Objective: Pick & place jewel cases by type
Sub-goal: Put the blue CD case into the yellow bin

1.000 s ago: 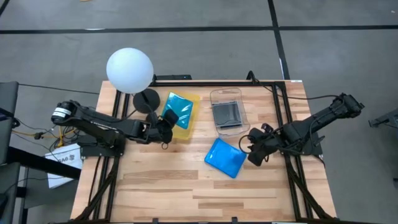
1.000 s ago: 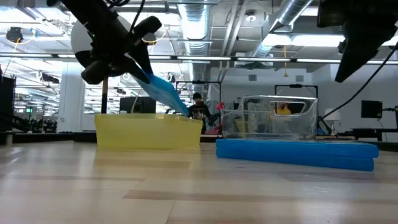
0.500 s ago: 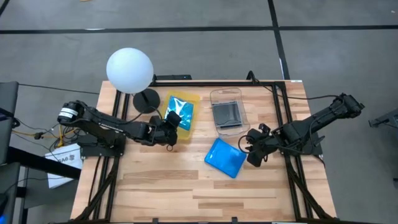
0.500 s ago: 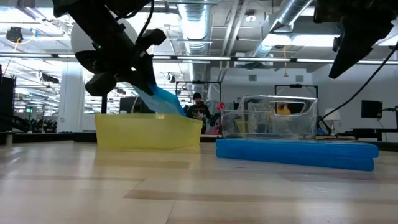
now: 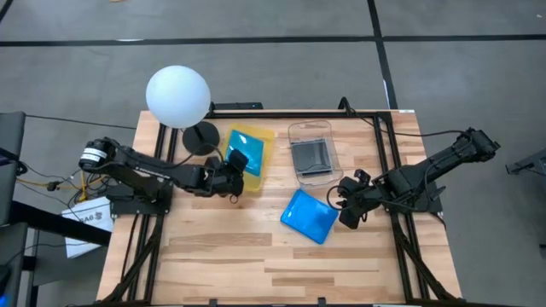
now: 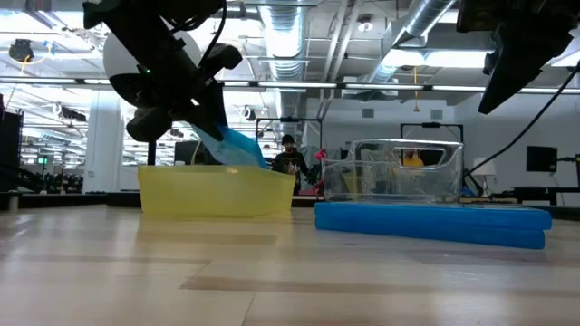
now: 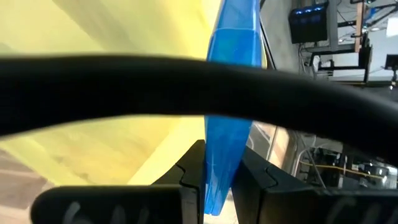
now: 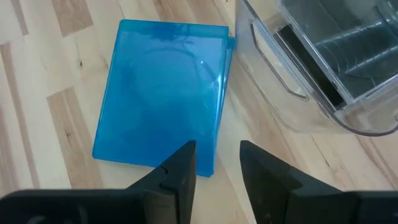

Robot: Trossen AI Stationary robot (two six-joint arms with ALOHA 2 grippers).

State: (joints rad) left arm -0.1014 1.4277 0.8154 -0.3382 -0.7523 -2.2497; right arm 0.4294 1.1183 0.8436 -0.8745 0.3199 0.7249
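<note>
desk [image 5: 256, 264]: bare wood at the near edge, nothing of the task on it there.
loose blue cases [image 5: 309, 216]: 2 blue jewel cases stacked flat on the desk, near the centre, toward 4 o'clock; unheld and, judging by colour, meant for the yellow tray.
right end effector [image 5: 349, 207]: at 3 o'clock of the loose blue cases, just beside them and above the desk; fingers spread, gripping nothing. the right wrist view shows the cases' edge between the 2 fingers [image 8: 177, 171], so it looks lined up for a pick.
left end effector [image 5: 233, 170]: at 9 o'clock of centre, at the near edge of the yellow tray; clenched on the held blue case, pinching 1 edge.
held blue case [image 6: 231, 145]: tilted, its far end dipping below the tray rim in the low view; the slant likely lets it slide in flat once released.
yellow tray [image 5: 259, 136]: at 11 o'clock; seemingly the spot for blue cases.
clear container [image 5: 310, 130]: at 1 o'clock, well apart from the tray; holds 1 grey case [image 5: 309, 156], so it appears to take the clear type.
white globe lamp [image 5: 177, 96]: far corner, 10 o'clock, its dark base just beside the tray.
</note>
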